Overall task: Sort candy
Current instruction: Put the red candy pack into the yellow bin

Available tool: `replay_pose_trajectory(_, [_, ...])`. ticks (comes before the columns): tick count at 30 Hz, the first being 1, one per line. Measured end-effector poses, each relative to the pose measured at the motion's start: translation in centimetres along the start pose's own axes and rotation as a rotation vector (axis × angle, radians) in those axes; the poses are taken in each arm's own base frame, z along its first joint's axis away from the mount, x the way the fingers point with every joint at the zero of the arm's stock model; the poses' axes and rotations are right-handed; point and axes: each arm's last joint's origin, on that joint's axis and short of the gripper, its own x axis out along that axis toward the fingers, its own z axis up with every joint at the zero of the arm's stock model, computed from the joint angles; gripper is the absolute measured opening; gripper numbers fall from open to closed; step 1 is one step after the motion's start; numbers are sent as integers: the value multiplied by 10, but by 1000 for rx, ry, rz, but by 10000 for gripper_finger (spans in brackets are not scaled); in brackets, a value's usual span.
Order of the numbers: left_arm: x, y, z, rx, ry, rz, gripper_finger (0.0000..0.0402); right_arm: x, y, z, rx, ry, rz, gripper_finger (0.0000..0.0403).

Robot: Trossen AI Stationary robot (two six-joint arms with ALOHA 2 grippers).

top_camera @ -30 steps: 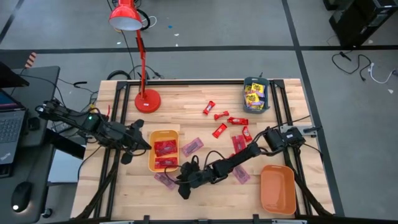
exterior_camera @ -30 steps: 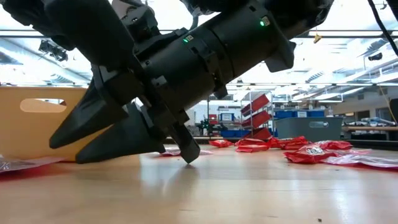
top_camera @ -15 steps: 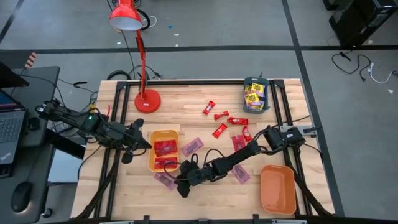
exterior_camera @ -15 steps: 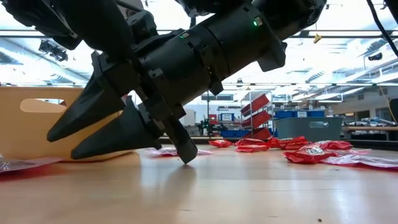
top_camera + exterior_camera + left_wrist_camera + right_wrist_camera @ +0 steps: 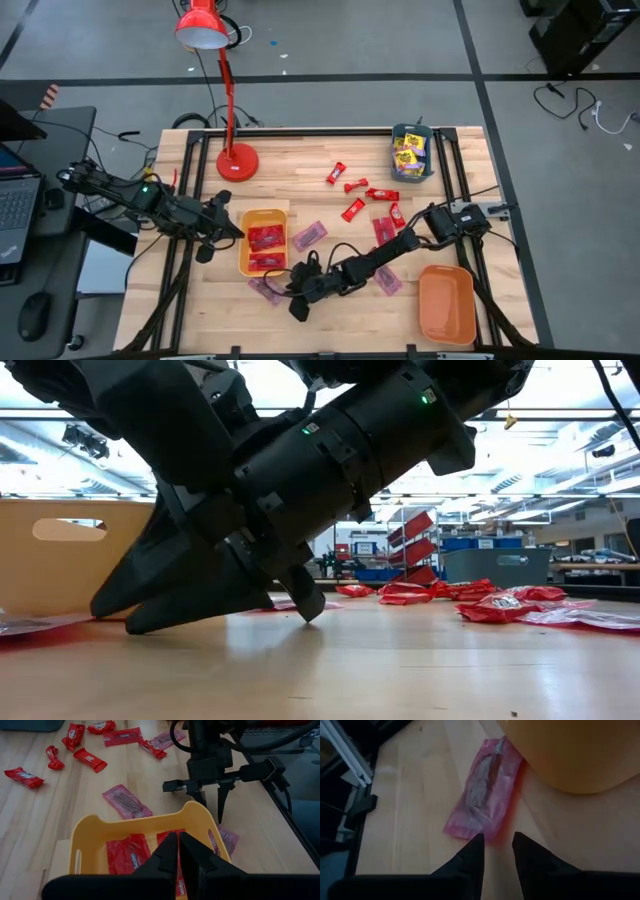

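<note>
The right tool [image 5: 495,851] has dropped lower toward the desk [image 5: 300,175], fingers slightly spread beside a pink candy [image 5: 482,797]; the left tool [image 5: 178,851], pressed together, hovers above the yellow tray [image 5: 95,832].

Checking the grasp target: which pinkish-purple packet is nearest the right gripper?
The pinkish-purple packet lying beside the yellow tray, just ahead of the right gripper. The other pink packets lie farther up the table.

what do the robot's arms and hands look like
Both are dark, near-black jointed arms with round barrel-like housings. Each hand, left hand and right hand, ends in two tapered, pointed black fingers. Small green indicator lights glow on the right arm's housing, and black cables loop alongside it.
</note>
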Motion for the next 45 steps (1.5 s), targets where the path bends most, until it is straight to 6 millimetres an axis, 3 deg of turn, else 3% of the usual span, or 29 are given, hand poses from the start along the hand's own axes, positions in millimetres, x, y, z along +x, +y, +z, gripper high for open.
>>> replay_pose_trajectory(5, [0,0,0,-3,0,0,19,0,-2,-1,-54,30,-5,69])
replay_pose_trajectory(12, [0,0,0,-7,0,2,19,-19,7,1,-97,170,26,5])
replay_pose_trajectory(15, [0,0,0,-8,-3,1,19,-23,14,1,-135,138,49,4])
replay_pose_trajectory(19, [0,0,3,-11,-29,-1,19,-20,26,13,-198,-42,140,1])
replay_pose_trajectory(26, [0,-1,5,-9,-49,-4,19,-1,14,7,-246,-151,101,0])
replay_pose_trajectory(33, [0,-1,5,-9,-48,-3,19,5,2,-3,-250,-72,20,0])
replay_pose_trajectory(45, [0,-1,5,-10,-47,-4,19,-1,1,-13,-190,72,-26,0])
